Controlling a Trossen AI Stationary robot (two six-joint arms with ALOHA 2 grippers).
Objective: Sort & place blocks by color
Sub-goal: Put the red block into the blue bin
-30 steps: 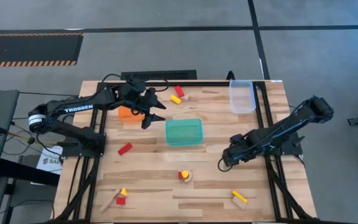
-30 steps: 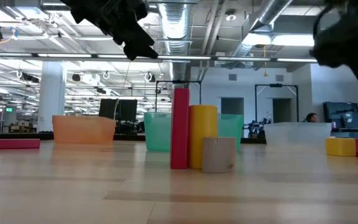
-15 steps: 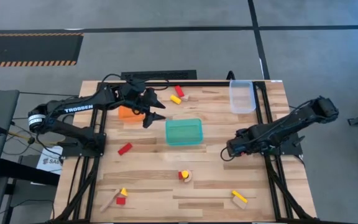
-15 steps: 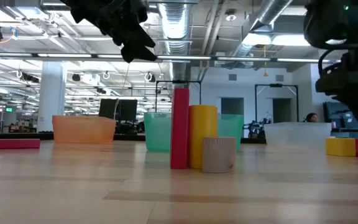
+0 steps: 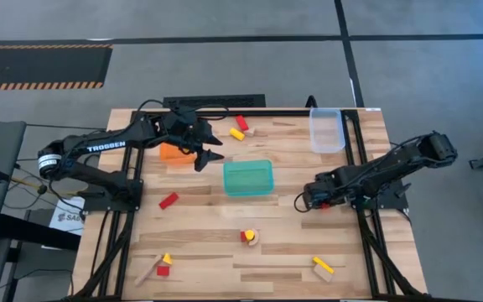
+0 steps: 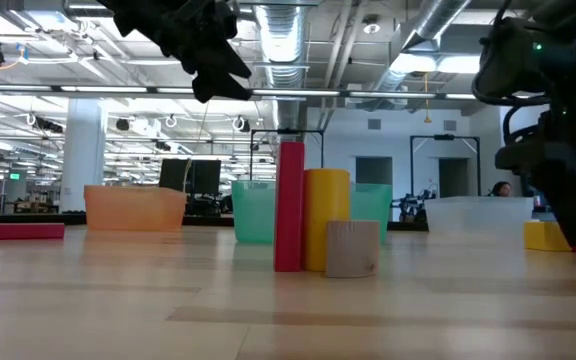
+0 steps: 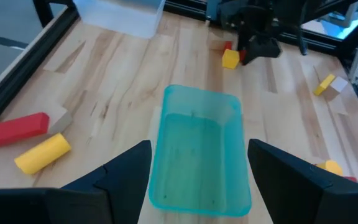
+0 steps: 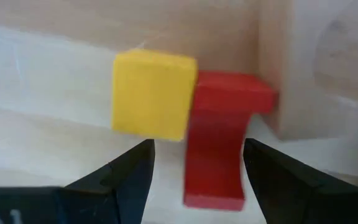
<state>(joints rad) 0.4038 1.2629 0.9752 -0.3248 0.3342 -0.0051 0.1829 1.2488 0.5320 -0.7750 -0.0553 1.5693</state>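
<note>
While the left gripper (image 5: 209, 149) hovered over the wooden worktop (image 5: 208, 220) between the orange plastic tray (image 5: 173, 152) and the teal plastic tray (image 5: 248, 177) in the high view, the right gripper (image 5: 301, 200) sat low beside that teal tray. In the left wrist view, the fingers (image 7: 128, 167) stood apart, empty. In the right wrist view, the spread fingers (image 8: 129, 173) held nothing, facing a yellow cube block (image 8: 153, 94) touching a red block (image 8: 219, 140).

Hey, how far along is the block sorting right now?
Barely started, it seems. The teal tray is empty and the clear tray looks empty. Nothing is in hand: the right claw is open at a yellow cube and a red block, the left claw hangs open by the teal tray. Left: the blocks scattered over the table, like the red bar.
</note>
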